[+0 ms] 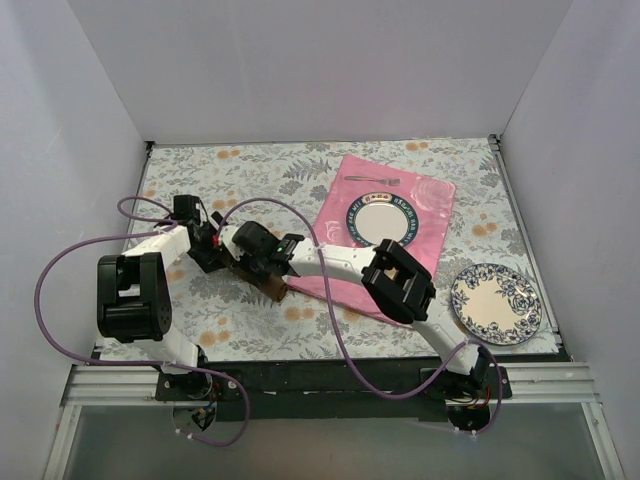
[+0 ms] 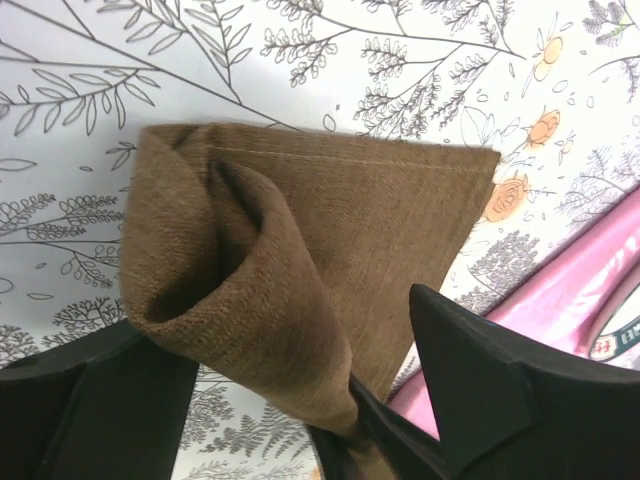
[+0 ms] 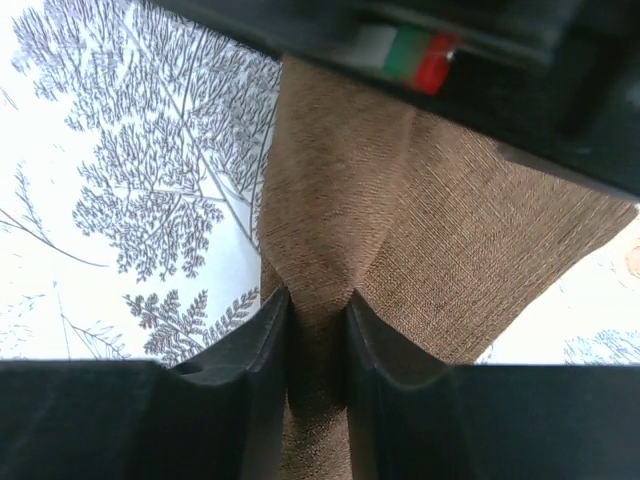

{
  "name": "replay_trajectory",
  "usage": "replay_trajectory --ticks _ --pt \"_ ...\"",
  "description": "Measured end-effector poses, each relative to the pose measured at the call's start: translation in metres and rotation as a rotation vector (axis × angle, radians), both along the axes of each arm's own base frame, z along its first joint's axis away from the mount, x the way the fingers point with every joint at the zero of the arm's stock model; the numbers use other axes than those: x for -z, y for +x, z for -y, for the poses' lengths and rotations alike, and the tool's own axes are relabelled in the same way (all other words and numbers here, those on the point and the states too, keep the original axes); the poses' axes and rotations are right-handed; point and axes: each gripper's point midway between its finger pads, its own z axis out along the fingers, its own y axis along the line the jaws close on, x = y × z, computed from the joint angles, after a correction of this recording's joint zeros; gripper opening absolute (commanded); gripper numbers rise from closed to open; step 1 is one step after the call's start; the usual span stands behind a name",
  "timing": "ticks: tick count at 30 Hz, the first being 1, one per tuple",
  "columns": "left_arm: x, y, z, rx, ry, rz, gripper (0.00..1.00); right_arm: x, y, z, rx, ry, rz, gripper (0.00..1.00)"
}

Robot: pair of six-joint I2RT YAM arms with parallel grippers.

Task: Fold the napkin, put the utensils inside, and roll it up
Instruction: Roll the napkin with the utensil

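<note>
Brown napkin (image 2: 400, 200) is lying bunched on the floral tablecloth (image 2: 80, 80), just beside the pink mat (image 2: 560, 290). Right gripper (image 3: 318, 305) is pinching a raised fold of it tight. Left gripper (image 2: 290, 330) is standing wide apart around the loose roll, not clamping it. Fork (image 1: 372, 180) is resting on the mat's far end.

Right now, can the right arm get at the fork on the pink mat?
Probably not yet: the right gripper is pinched shut on the napkin. The fork lies uncovered on the pink mat, far edge.
</note>
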Motion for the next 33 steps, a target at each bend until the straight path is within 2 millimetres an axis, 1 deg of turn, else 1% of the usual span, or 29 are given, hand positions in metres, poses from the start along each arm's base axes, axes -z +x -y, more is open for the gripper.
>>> replay_trajectory --ticks 2,5,7,12,18,23,26,27,29,30,32,33 --pt "-0.003 0.001 0.000 -0.005 -0.015 0.009 0.88 -0.001 0.004 -0.001 0.010 0.049 -0.060 0.27" --pt "-0.005 -0.002 -0.003 -0.021 -0.022 0.006 0.90 -0.003 0.011 -0.001 0.021 0.141 -0.192 0.24" --pt "-0.005 -0.006 -0.003 -0.028 -0.024 0.001 0.91 -0.005 0.016 0.001 0.030 0.207 -0.295 0.24" --pt "-0.006 -0.018 -0.002 -0.048 -0.037 -0.007 0.89 -0.008 0.026 0.008 0.060 0.343 -0.535 0.23" --pt "-0.007 -0.020 0.004 -0.054 -0.072 0.002 0.88 -0.005 0.014 0.005 0.052 0.472 -0.786 0.22" --pt "-0.008 -0.015 0.013 -0.038 -0.083 0.014 0.90 -0.005 -0.002 0.005 0.060 0.518 -0.924 0.22" --pt "-0.007 -0.014 0.016 -0.031 -0.080 0.015 0.88 -0.006 -0.006 0.005 0.072 0.533 -0.966 0.22" --pt "-0.007 -0.014 0.016 -0.033 -0.078 0.015 0.85 -0.006 -0.006 0.005 0.078 0.539 -0.977 0.22" --pt "-0.006 -0.014 0.014 -0.041 -0.069 0.013 0.82 -0.005 -0.008 0.006 0.096 0.550 -1.002 0.22" --pt "-0.005 -0.014 0.013 -0.045 -0.064 0.012 0.77 -0.005 -0.009 0.006 0.106 0.557 -1.017 0.22" --pt "-0.003 -0.015 0.011 -0.053 -0.052 0.011 0.72 -0.006 -0.009 0.006 0.118 0.567 -1.034 0.22" --pt "-0.002 -0.016 0.009 -0.057 -0.043 0.010 0.67 -0.005 -0.010 0.006 0.123 0.570 -1.040 0.23"
